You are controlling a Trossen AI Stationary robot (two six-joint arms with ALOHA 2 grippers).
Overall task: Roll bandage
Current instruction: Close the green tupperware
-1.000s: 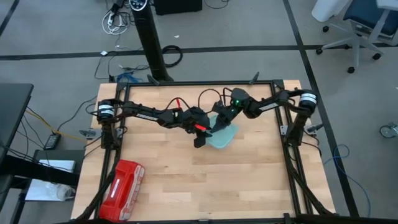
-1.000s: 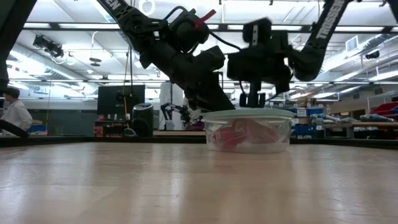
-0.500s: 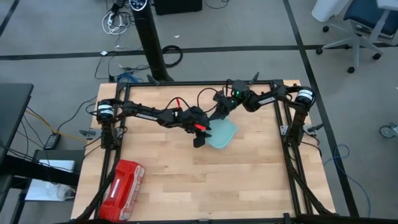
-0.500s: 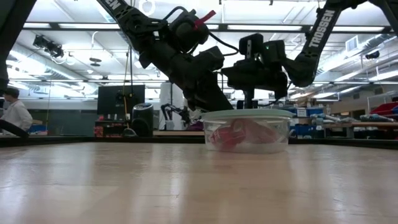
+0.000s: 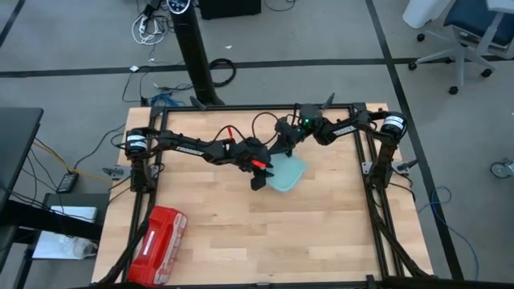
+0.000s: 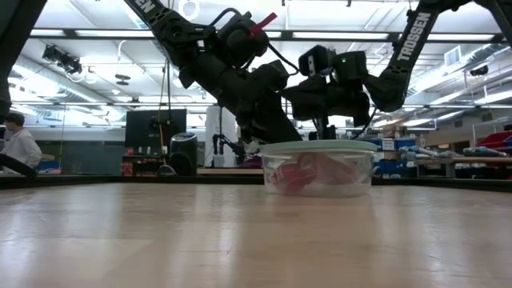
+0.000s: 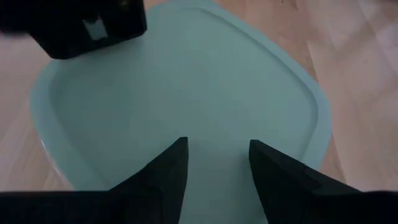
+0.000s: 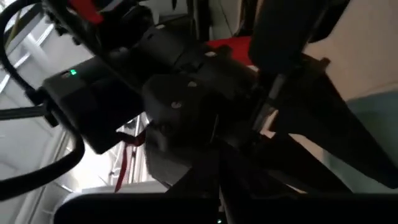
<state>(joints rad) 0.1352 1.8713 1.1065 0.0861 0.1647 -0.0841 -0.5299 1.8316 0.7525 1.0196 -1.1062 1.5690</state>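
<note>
A clear tub [image 6: 318, 170] with a pale teal lid [image 5: 287, 171] stands mid-table. The pink-red bandage [image 6: 299, 174] lies inside it, seen through the wall. My left gripper [image 7: 214, 154] reaches in from the table's left, slanting down, its fingers open over the lid's left part. My right gripper [image 5: 281, 150] comes from the right and is shut, level, at the lid's far edge, close to my left wrist. It also shows as a dark block [image 7: 87, 25] beyond the lid. My left gripper has its two spread fingers [image 7: 177, 165] over the lid's left edge [image 7: 74, 168], slanting down from the table's left. I cannot tell whether the tips touch the lid.
A glossy red case [image 5: 158, 245] lies at the table's near left corner. Bare wood lies in front of the tub and to its right. A person [image 6: 16, 146] sits far off in the room behind.
My right gripper has drawn back from over the lid toward the table's far edge and has turned a little, from near level to level. The tub and my left gripper have kept still.
</note>
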